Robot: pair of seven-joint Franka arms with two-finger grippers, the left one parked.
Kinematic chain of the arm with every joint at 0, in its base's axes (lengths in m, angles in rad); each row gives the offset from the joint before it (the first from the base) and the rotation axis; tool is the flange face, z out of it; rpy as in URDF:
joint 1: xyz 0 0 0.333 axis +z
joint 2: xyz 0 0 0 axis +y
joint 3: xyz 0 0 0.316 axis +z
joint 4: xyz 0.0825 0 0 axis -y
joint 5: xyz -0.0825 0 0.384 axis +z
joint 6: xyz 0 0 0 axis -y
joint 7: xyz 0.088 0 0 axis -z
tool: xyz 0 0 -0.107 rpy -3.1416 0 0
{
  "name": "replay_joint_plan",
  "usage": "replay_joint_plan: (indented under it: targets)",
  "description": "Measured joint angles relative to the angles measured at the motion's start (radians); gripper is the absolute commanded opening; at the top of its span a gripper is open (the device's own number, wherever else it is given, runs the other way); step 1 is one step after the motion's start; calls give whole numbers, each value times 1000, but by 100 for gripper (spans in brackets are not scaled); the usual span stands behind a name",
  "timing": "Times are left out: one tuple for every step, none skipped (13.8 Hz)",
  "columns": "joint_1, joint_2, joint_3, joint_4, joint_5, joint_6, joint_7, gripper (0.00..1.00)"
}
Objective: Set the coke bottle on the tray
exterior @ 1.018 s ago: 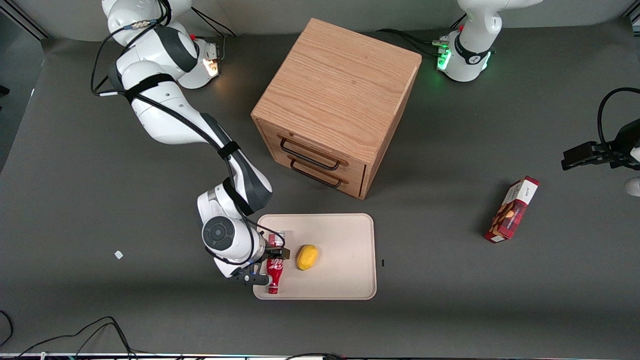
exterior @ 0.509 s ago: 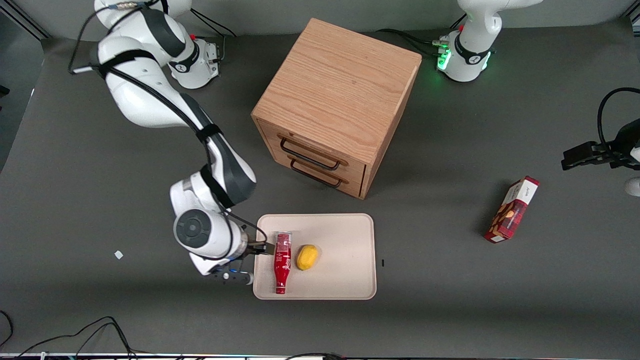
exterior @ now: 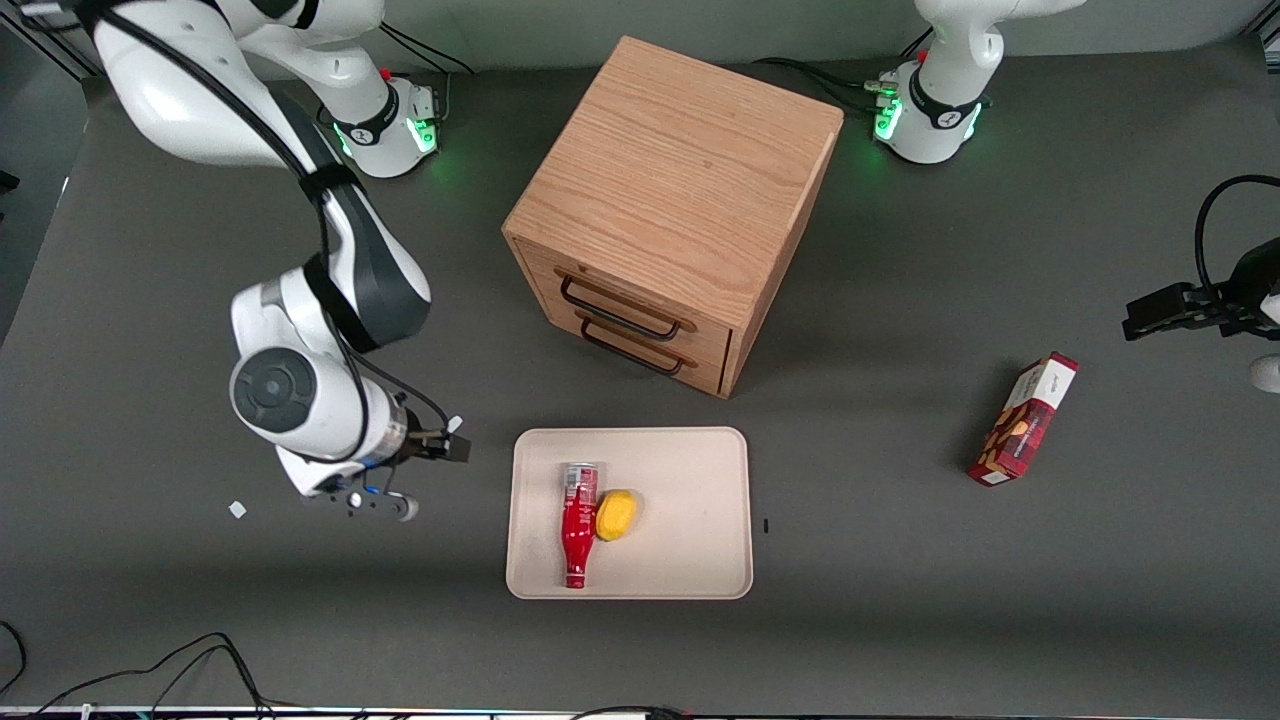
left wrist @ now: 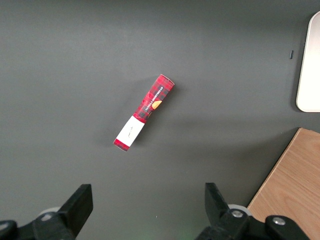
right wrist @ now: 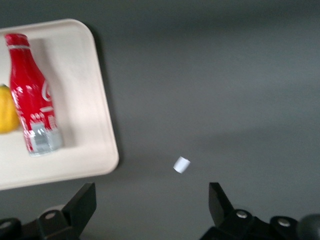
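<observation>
Grey matting covers the table (exterior: 900, 620), and most of it lies bare, so the working arm has wide room on its own end. Biggest of the obstacles is the cabinet (exterior: 675, 190), standing farther from the front camera than the tray (exterior: 700, 560), with its drawer fronts turned toward the tray; a swing back across at low height could clip its corner, though nothing calls for one now. On the tray the bottle (exterior: 578, 530) lies on its side, cap end toward the front camera, silvery base toward the cabinet, inside the rim near the edge at the working arm's end. It looks placed, so the task seems done, but a bottle on its side can roll: a bump to the tray or table might send it against the low rim. On its one flank the lemon (exterior: 616, 515) touches it and should check any roll that way; toward the rim nothing but that low lip holds it. The gripper (exterior: 428, 476) hangs over bare matting, well apart from the tray, fingers (right wrist: 222, 200) spread and holding nothing, so a straight lift away risks little. A small white scrap (right wrist: 181, 164) lies on the mat near the gripper and another bit (exterior: 237, 509) sits farther toward the working arm's end; both seem harmless. The box (exterior: 1023, 418) lies far off toward the parked arm's end, well clear.
</observation>
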Motion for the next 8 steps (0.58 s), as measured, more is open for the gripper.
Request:
replay_joint_plan:
  targets:
    - [-20,-48,5,-40,0,-17,-17,100]
    - [-54,-92,23,-74,0,-41,-36,100]
    - [-102,-131,53,-104,0,-67,-57,100]
    - [-166,-168,99,-132,0,-86,-81,100]
    - [-243,-202,159,-161,0,-96,-100,100]
    - [-335,-234,236,-193,0,-104,-112,100]
    - [-429,-263,317,-223,0,-108,-125,100]
    - [-529,-290,402,-250,0,-120,-148,100]
